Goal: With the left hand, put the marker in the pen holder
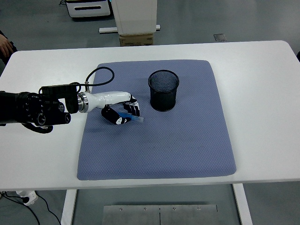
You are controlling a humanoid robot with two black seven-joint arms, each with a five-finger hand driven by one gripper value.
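White table (262, 84) w/ a blue-grey quilted fabric mat (187, 140) on top; grey floor beyond, w/ a white cabinet base and a cardboard box (136, 39) past the far edge, and a person's hand (5, 46) cut off at top left. Left hand (121, 110), white shell w/ black fingers, sits on the mat's left part, fingers curled round a thin blue marker (135, 118), only its tip showing past them. Round black wire-mesh pen holder (163, 90) stands upright, just right of the hand, not touching.
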